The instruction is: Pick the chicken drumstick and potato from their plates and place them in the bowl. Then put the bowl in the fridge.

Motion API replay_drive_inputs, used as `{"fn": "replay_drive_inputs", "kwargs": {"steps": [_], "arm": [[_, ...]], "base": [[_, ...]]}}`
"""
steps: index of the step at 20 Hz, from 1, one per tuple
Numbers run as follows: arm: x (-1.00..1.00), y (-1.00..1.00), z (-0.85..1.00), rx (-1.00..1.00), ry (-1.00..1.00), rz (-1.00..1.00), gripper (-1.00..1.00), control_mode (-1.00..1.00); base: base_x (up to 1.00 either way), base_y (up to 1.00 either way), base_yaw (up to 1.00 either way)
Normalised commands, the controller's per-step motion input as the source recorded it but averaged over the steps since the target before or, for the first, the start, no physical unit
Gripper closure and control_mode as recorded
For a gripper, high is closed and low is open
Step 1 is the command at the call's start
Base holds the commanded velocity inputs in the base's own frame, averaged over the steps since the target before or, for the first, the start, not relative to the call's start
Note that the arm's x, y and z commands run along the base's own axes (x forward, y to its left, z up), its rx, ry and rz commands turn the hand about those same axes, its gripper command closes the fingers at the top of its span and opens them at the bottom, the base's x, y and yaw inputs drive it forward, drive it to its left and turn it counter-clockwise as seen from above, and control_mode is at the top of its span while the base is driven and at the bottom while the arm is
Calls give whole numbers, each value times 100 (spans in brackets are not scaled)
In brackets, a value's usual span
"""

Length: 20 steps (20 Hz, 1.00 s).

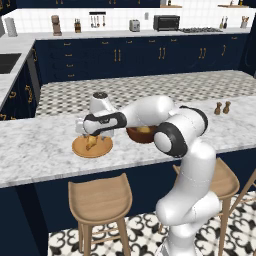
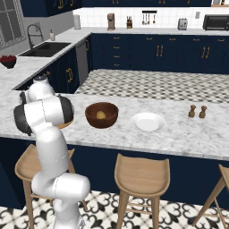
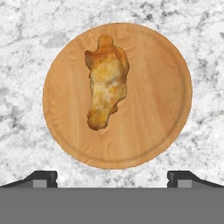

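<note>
The golden-orange chicken drumstick lies on the tan wooden plate on the marble counter. My gripper hangs open straight above that plate, its fingertips spread wide and apart from the meat. From the left base view the hand hovers over the wooden plate and the drumstick. The dark wooden bowl stands just right of it with the potato inside. Further right lies the white plate, bare. The fridge is out of view.
Two small brown shakers stand at the counter's right. Wooden stools line the near side below the counter edge. A sink and a dark bowl of red fruit are on the left counter.
</note>
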Motion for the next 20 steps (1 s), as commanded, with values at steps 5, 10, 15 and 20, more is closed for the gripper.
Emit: {"fn": "replay_drive_inputs", "kwargs": {"steps": [5,10,15,20], "arm": [[12,0,-34,0,0,0,-100,-100],[33,0,-32,0,1,0,-100,-100],[45,10,-18,0,0,0,-100,-100],[23,20,-21,0,0,-2,-100,-100]], "base": [[0,0,0],[0,0,0],[0,0,0],[0,0,0]]}}
